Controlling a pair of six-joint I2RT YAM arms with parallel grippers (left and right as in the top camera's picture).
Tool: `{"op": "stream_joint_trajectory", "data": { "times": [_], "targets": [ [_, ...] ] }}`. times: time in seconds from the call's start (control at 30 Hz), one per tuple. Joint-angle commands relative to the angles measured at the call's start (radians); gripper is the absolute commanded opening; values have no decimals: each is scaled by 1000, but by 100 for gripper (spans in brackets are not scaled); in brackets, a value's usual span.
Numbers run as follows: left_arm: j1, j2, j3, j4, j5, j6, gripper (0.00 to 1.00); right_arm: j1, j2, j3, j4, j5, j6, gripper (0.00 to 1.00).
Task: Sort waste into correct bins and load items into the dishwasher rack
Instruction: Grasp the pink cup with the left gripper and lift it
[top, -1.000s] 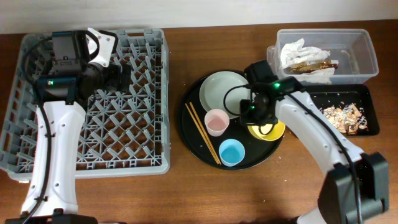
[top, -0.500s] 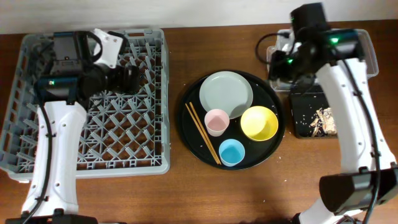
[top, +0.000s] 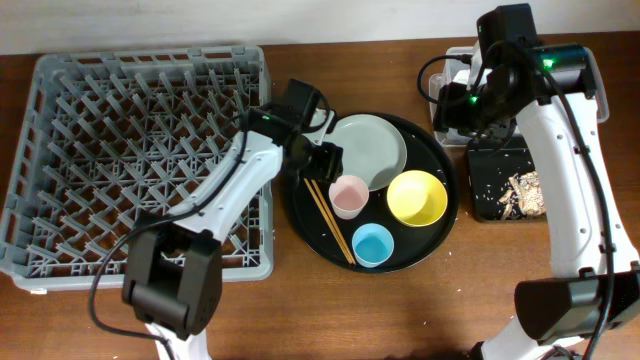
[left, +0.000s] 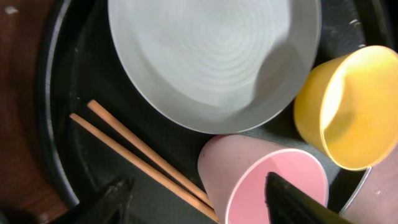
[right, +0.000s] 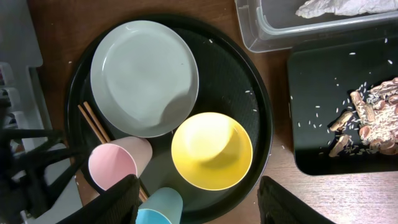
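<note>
Loading step: waste looks binned; no dishes racked yet.
Blue cup (top: 372, 245): nearest, upright on round black tray (right: 230, 81).
Left pincer (left: 202, 198): jaws apart, empty, low over pink cup (top: 348, 195) and chopsticks (top: 327, 215).
Next move: probably settle on one, close, carry to dishwasher rack (top: 140, 160).
Yellow bowl (top: 417, 198), plate (top: 365, 148): behind, waiting.
Right pincer (right: 202, 202): apart, empty, raised.
Far: napkin (right: 339, 6) in clear tub (right: 249, 34); scraps (right: 373, 121) in black bin (right: 311, 93).

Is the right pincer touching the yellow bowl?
Apart. The overhead view shows the right pincer beside the clear tub, with bare round tray between it and the yellow bowl.
</note>
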Motion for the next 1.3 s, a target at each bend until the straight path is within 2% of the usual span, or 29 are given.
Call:
{"op": "stream_joint_trajectory", "data": {
  "times": [0.0,0.13,0.17,0.23,0.27,0.33,0.37,0.4,0.43,0.47,0.5,0.53,0.6,0.67,0.77,0.8,0.87,0.93,0.97,1.03,1.07,1.2,1.27],
  "targets": [
    [-35,32,10,-4,-46,-45,52,0,-2,13,-4,-2,-10,63],
    [-79,52,10,-30,-53,-45,47,0,-2,13,-7,-2,-10,63],
    [-85,60,10,-32,-53,-45,43,0,-2,13,-6,-2,-10,63],
    [-95,69,9,-57,-65,-44,21,0,-2,13,-12,-1,-10,63],
    [-95,69,9,-62,-109,-44,1,0,-2,13,-23,-2,-10,63],
    [-87,68,10,-65,-95,-44,1,0,-2,10,-36,-13,-10,63],
    [-69,66,14,-65,-42,-38,1,0,-2,5,-36,-41,-10,63],
    [-11,61,31,-66,101,-6,1,0,-2,4,-34,-64,-10,63],
    [16,59,36,-68,163,0,1,0,-2,4,-29,-82,-11,63],
    [87,57,41,-69,320,1,1,0,-2,4,-20,-108,-29,63],
    [127,57,41,-72,409,13,1,0,-2,4,-8,-146,-43,63],
    [177,57,41,-72,604,93,1,0,-1,4,25,-266,-109,63],
    [233,57,41,-69,850,158,1,0,5,4,65,-390,-158,63],
    [266,57,41,-69,903,171,1,0,30,4,86,-462,-183,63],
    [267,57,41,-69,899,172,1,1,67,4,84,-492,-198,63],
    [267,57,41,-68,886,173,1,1,79,4,84,-492,-198,63],
    [261,57,41,-77,757,172,1,5,95,4,76,-491,-198,63],
    [223,58,40,-106,497,172,0,16,108,4,74,-477,-198,63],
    [182,58,40,-119,379,171,1,16,111,4,72,-472,-198,63],
    [105,58,40,-122,242,170,1,12,111,4,70,-468,-198,63],
    [40,58,41,-121,112,168,1,12,111,4,65,-455,-198,63],
    [-116,58,41,-120,-154,168,1,-15,111,4,14,-412,-198,63],
    [-155,58,40,-118,-243,168,1,-32,111,4,7,-412,-197,63]
  ]
}}
